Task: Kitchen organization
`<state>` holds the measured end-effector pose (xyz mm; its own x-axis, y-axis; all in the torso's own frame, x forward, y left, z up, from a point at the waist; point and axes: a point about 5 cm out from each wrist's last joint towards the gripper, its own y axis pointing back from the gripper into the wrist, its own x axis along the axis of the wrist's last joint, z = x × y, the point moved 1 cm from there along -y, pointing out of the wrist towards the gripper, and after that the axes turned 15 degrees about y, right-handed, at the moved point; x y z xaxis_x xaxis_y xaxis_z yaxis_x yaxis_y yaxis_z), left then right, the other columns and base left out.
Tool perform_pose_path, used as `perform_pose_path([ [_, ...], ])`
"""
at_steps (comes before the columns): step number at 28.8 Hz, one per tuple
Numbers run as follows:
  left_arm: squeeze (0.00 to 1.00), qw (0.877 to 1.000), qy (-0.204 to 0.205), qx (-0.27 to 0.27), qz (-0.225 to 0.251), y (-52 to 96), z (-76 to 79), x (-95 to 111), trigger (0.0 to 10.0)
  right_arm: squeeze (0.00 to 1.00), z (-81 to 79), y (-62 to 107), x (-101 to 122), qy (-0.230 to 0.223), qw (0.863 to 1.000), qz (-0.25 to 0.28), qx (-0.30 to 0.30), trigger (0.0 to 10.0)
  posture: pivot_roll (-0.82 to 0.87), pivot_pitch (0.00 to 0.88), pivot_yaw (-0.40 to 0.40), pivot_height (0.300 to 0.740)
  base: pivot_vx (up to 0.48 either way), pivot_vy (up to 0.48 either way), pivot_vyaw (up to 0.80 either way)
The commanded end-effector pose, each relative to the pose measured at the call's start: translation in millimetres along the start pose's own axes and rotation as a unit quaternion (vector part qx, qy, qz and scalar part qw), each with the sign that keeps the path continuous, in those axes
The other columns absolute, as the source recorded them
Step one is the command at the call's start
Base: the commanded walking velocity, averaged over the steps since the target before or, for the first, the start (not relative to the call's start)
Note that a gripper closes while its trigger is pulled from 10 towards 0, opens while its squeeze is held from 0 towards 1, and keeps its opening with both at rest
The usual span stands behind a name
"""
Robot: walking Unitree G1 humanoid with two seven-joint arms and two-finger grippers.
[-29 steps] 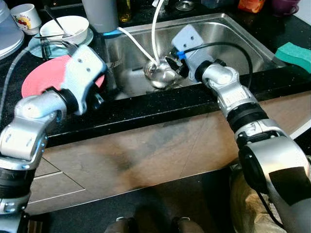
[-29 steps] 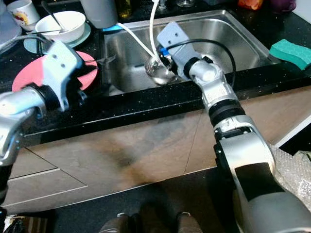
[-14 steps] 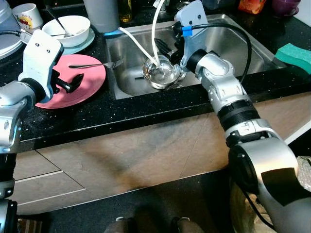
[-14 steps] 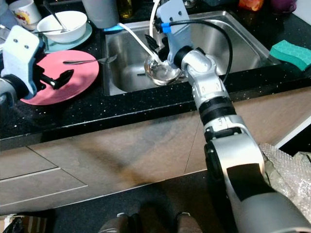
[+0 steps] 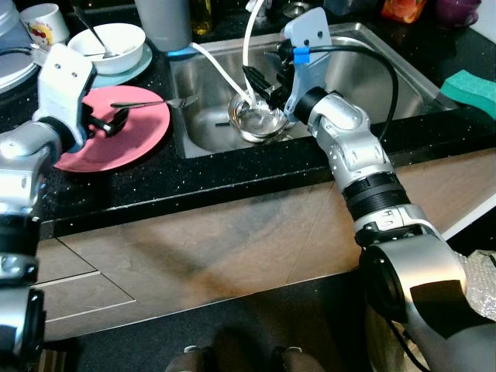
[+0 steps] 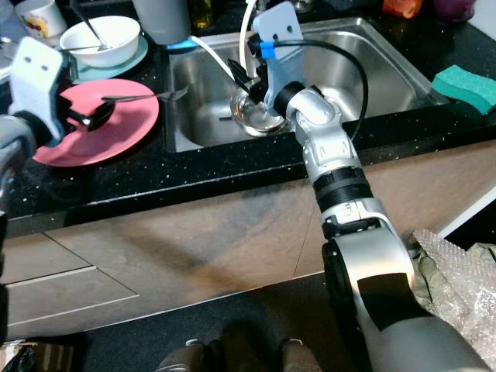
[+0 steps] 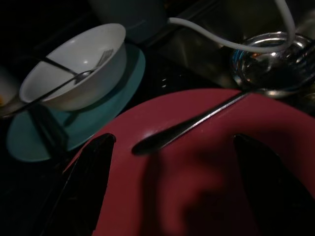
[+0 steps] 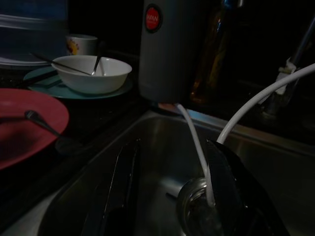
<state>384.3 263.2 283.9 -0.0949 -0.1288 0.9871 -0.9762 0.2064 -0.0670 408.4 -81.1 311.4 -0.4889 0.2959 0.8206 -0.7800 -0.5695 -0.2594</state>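
A looped white hose is dipping into the steel bowl [image 5: 256, 120] in the sink [image 5: 372, 58]; right gripper [image 5: 260, 81] hovering wide above, left gripper [image 5: 105, 124] spreading wide over the pink plate [image 5: 132, 143] beside it.

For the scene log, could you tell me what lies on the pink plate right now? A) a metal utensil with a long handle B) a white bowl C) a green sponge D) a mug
A: a metal utensil with a long handle lies across the pink plate, its end reaching over the rim toward the sink, with the left gripper hovering open above the plate.
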Motion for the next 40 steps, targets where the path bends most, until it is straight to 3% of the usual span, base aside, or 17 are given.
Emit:
perform_pose_path([
  [1,0.0,1.0,0.006,-0.004,-0.003,-2.1,-0.6,-3.0,10.0,0.0,-3.7,0.2,0.7,-0.007,1.0,0.001,0.006,10.0,0.05,0.221,0.006,0.74,0.0,0.0,0.0],
  [4,0.0,0.999,0.044,-0.009,-0.002,-11.2,-1.6,-1.0,10.0,0.0,-5.0,2.0,3.0,-0.011,1.0,0.005,0.009,10.0,0.05,0.228,0.009,0.74,0.0,0.0,0.0],
  [13,0.0,0.998,0.02,-0.036,-0.057,-25.0,0.7,-3.2,10.0,0.0,-4.6,7.8,7.2,-0.015,1.0,0.006,0.013,10.0,0.04,0.248,0.018,0.74,0.0,0.0,0.0],
  [26,0.0,0.988,-0.02,-0.081,-0.129,-22.5,-3.1,-2.3,10.0,0.0,-1.0,9.2,14.0,-0.015,1.0,0.01,0.013,10.0,0.04,0.247,0.021,0.74,0.0,0.0,0.0],
  [33,0.0,0.981,-0.004,-0.104,-0.161,-19.7,-3.3,-5.9,10.0,0.0,1.7,7.8,19.4,-0.018,1.0,0.015,0.012,10.0,0.04,0.244,0.019,0.74,0.0,0.0,0.0],
  [34,0.0,0.98,-0.001,-0.109,-0.168,-19.0,-3.3,-6.6,9.2,0.0,2.2,7.5,20.4,-0.017,1.0,0.016,0.012,10.0,0.04,0.244,0.019,0.74,0.0,0.0,0.0],
  [36,0.0,0.978,0.001,-0.113,-0.173,-18.5,-3.2,-7.0,9.2,0.0,2.6,7.4,21.1,-0.017,1.0,0.017,0.012,10.0,0.04,0.244,0.019,0.74,0.0,0.0,0.0],
  [37,0.0,0.977,0.003,-0.114,-0.178,-17.9,-3.5,-7.7,6.3,0.0,3.0,7.1,21.9,-0.017,1.0,0.018,0.012,10.0,0.04,0.238,0.019,0.74,0.0,0.0,0.0],
  [38,0.0,0.977,0.006,-0.114,-0.181,-17.5,-4.0,-8.1,0.0,0.0,3.7,6.8,23.1,-0.017,1.0,0.02,0.012,10.0,0.04,0.235,0.02,0.74,0.0,0.0,0.0],
  [40,0.0,0.976,0.009,-0.116,-0.185,-16.7,-4.5,-8.7,0.0,0.0,4.6,6.4,24.4,-0.018,1.0,0.021,0.011,10.0,0.04,0.232,0.019,0.74,0.0,0.0,0.0],
])
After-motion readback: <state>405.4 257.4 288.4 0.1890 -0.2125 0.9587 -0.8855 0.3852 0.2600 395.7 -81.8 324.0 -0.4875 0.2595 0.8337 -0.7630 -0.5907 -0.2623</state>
